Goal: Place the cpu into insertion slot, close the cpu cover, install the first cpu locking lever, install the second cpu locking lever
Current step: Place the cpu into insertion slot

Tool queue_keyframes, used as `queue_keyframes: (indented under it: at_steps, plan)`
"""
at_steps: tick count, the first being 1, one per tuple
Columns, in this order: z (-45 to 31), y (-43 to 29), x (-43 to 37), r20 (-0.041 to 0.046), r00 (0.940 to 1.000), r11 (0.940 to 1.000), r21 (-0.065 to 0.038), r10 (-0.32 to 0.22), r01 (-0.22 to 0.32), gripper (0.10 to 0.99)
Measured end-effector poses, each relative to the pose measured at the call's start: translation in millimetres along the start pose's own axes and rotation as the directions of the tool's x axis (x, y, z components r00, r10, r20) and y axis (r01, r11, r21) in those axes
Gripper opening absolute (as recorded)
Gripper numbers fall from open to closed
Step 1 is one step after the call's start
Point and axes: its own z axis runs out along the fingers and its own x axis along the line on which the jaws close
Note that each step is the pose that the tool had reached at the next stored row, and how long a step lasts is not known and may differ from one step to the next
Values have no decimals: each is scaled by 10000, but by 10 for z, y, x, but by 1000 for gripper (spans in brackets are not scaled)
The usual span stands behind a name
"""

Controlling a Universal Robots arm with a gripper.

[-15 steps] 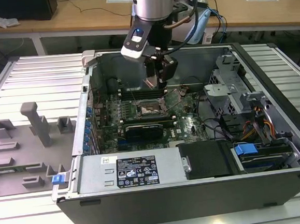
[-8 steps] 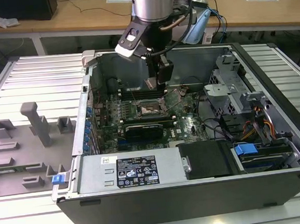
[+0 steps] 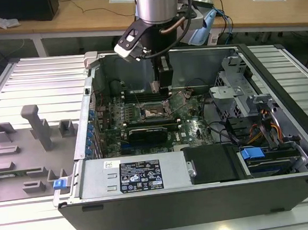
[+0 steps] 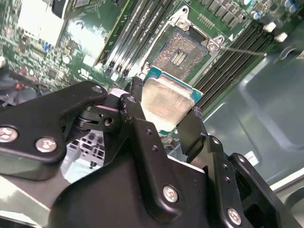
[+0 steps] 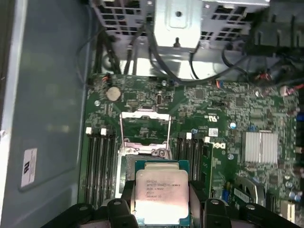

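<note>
My gripper [image 4: 164,118] is shut on the cpu [image 4: 165,100], a flat square chip with a silver-grey top, one black finger on each side edge. In the first wrist view the cpu [image 5: 161,194] hangs just off the near edge of the insertion slot [image 5: 124,164], between my gripper's [image 5: 161,206] fingers. The insertion slot [image 4: 182,51] lies bare with its pinned centre showing. The cpu cover [image 5: 145,115] stands raised at the slot's far side. A thin wire lever [image 4: 242,50] juts out beside the slot. In the exterior view my gripper [image 3: 160,88] hovers above the insertion slot [image 3: 155,113] inside the open case.
Long memory slots [image 5: 97,161] flank the socket. A black card [image 3: 147,132], power supply [image 3: 140,174], drive cage [image 3: 232,95] and cables [image 3: 267,125] crowd the case. A silver heatsink [image 5: 260,148] sits on the board. Grey fixtures [image 3: 35,129] stand at the exterior view's left.
</note>
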Motion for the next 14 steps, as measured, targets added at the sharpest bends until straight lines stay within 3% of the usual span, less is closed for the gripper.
queue_keyframes:
  at_steps: [4, 14]
  plan:
    - [80, -8, 0, 8, 10000, 10000, -1, 75, -75, 541]
    - [428, -51, -4, 7, 10000, 10000, -1, 76, -76, 541]
